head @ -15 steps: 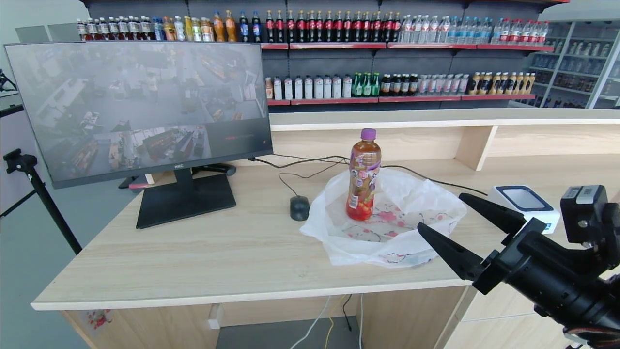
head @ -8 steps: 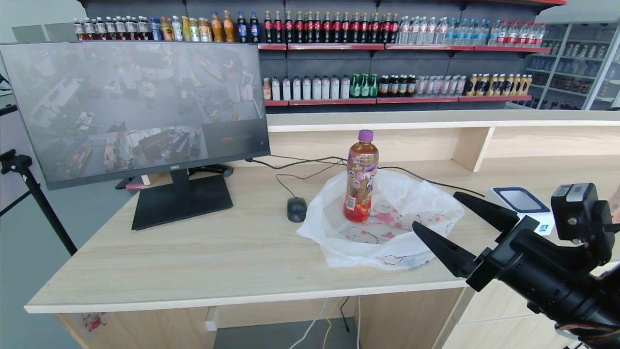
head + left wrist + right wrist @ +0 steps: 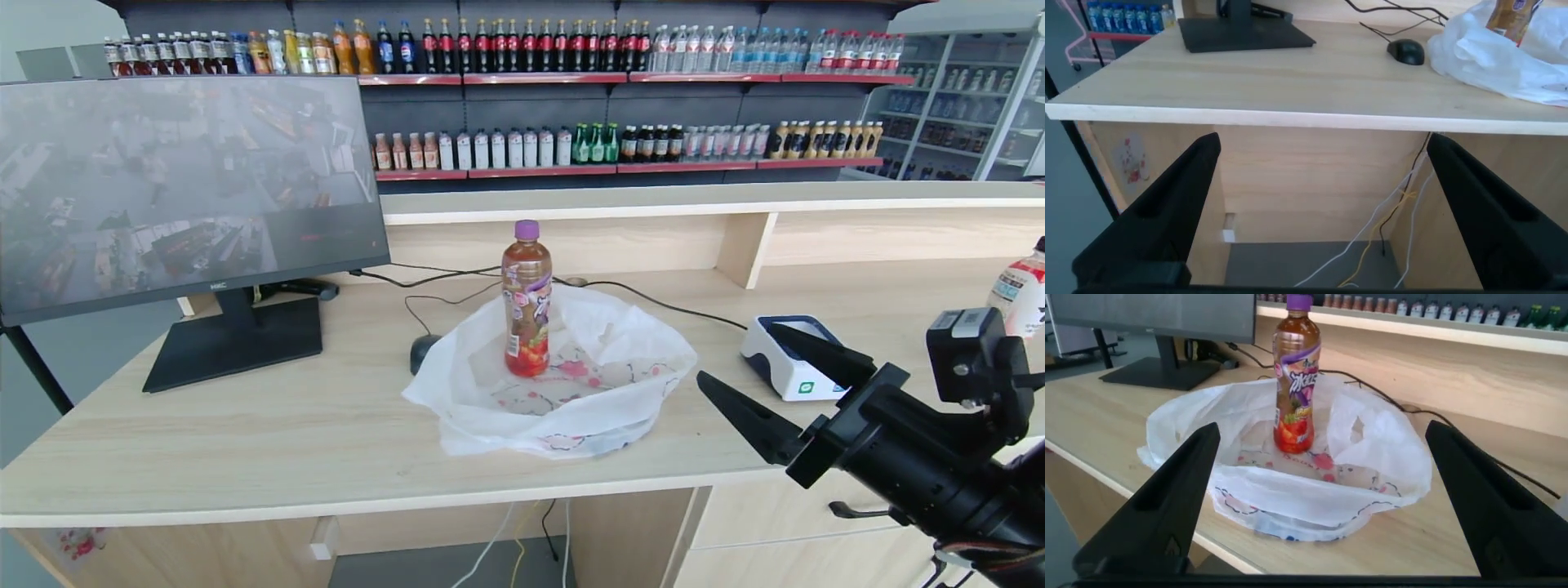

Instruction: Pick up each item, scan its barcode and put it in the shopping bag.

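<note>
My right gripper (image 3: pixel 739 352) hangs wide open and empty, just right of the shopping bag (image 3: pixel 490 416). The left gripper (image 3: pixel 1323 139), equally wide, sits in front of the counter (image 3: pixel 245 457) edge left of the bag. The orange drink bottle (image 3: pixel 526 298) stands upright inside the bag. My head view has swung right, revealing a white bottle (image 3: pixel 1020 294) well right of the bag, beyond the scanner (image 3: pixel 785 382); it is probably next, with bare counter along the way.

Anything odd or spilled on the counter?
Nothing stands out. The bottle stands upright in the open shopping bag, the scanner sits flat on the counter, and nothing is spilled.
</note>
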### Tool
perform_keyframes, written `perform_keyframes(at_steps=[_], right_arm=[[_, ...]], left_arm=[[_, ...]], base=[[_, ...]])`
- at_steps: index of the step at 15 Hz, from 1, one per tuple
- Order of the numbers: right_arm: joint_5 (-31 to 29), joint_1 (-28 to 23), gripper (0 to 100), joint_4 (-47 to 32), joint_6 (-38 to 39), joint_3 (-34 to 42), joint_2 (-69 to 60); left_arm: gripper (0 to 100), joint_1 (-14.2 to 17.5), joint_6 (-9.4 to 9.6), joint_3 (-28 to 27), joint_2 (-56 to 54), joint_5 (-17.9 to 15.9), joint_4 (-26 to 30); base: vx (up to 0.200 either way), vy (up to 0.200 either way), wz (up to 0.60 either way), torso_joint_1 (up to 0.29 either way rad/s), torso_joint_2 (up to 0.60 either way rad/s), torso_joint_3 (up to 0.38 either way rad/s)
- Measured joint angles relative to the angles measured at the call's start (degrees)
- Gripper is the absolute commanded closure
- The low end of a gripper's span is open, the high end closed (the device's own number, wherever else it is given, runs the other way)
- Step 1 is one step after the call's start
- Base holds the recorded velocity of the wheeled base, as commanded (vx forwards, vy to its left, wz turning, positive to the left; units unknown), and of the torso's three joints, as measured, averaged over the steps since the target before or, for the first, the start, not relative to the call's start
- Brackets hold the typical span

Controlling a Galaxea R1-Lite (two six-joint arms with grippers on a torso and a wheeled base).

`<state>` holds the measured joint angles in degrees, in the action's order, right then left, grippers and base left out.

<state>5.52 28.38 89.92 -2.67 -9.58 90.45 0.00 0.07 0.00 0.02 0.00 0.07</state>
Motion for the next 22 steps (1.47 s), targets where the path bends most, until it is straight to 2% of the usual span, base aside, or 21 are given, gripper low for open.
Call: perform_keyframes(at_steps=[22], right_arm=[[0.0,-2.0,0,0.0,0.0,-1.8,1.8]], left_arm=[[0,0.0,-0.29,0.0,0.0,0.0,0.0]], base=[[0.0,-0.2,0.0,0.002,0.0,0.003]])
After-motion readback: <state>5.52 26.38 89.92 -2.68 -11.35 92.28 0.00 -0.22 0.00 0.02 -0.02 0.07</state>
